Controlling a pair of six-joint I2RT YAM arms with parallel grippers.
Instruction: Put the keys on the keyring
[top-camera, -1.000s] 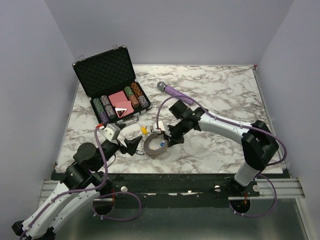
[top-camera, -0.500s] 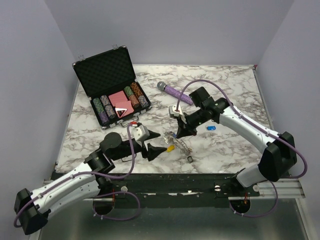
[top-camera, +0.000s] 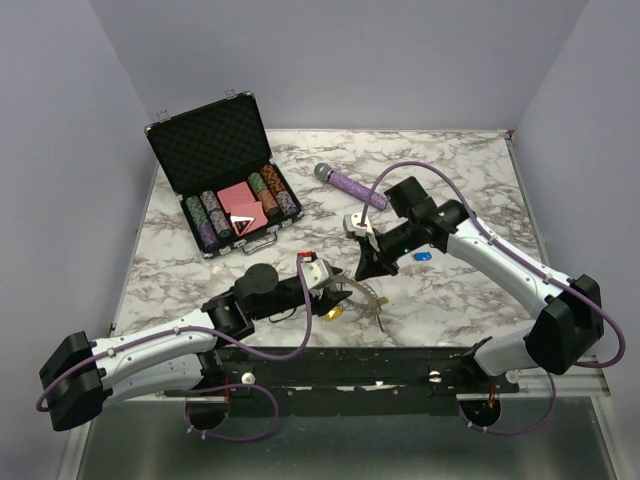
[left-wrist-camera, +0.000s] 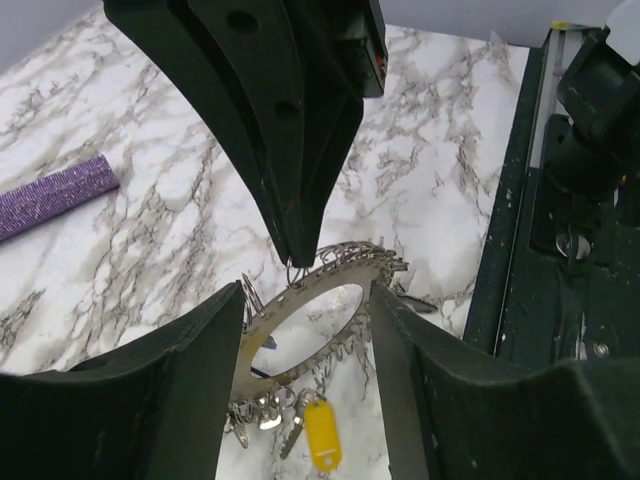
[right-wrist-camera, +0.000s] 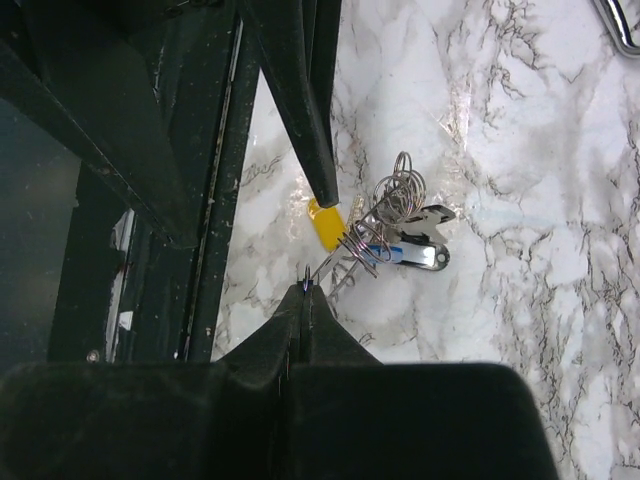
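The left claw (top-camera: 340, 290) has been advanced to the keyring (left-wrist-camera: 350, 268) and narrowed, its fingers (left-wrist-camera: 150, 400) spread either side of the ring, which is held tilted above the desk (top-camera: 450, 180) by the right claw (top-camera: 368, 270), pressed together on its toothed rim. Keys (right-wrist-camera: 405, 250), one yellow-capped, are hung from its low side; a blue key (top-camera: 422, 256) is left on the desk, well apart. If the left claw is closed off-centre, the ring may be twisted out of that thin pinch.
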